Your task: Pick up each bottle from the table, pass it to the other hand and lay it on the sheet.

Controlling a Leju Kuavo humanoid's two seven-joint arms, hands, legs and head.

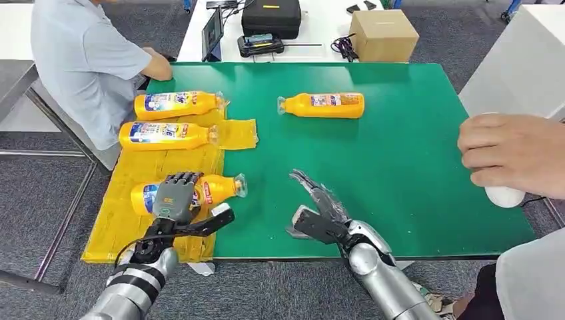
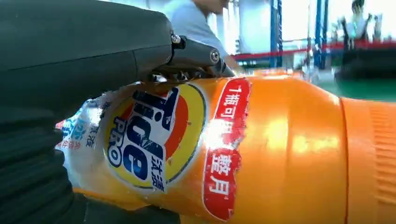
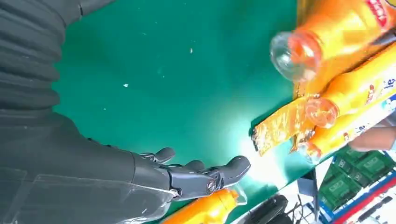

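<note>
Yellow sheet (image 1: 116, 220) lies below a bottle (image 1: 216, 189) gripped in the left hand (image 1: 174, 200); right hand (image 1: 318, 208) spread, empty.

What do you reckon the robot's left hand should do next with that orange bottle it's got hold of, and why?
Probably lower it onto the yellow sheet, then let go. The left hand grips the orange plastic detergent bottle, which is still held above the yellow sheet, where two others lie. The right hand hangs open over the green table mat, where one more orange bottle waits.
</note>
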